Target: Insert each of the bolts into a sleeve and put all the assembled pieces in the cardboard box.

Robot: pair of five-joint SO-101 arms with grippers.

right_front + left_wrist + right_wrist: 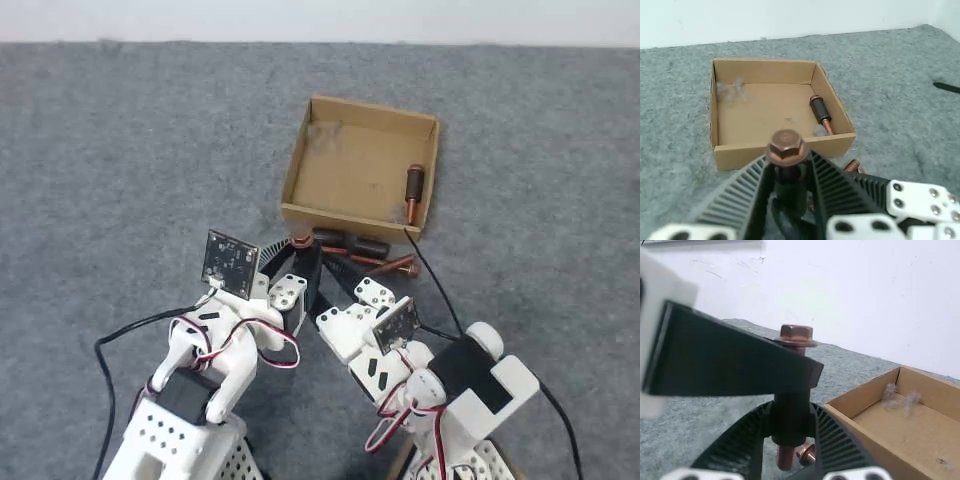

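Left claw (787, 162) partly open around the bolt (786, 147) just under its head. Right claw (791, 416) clamped lower, on the sleeve (790, 407), with thread poking out beneath. Bolt looks seated. Best practice: one claw releases fully before the other lifts, keeping the piece upright. Just beyond both claws, a loose sleeve (370, 247) and loose bolt (396, 266) lie against the box (345, 220). Farther in, a finished piece (414, 192).

Open cardboard box (350, 170) seen at upper centre, assembled piece (414, 192) laid along its right wall, copper bolt (786, 146) held upright in black sleeve (790, 415) below front wall, loose sleeves (370, 246) and bolts (397, 266) scattered alongside
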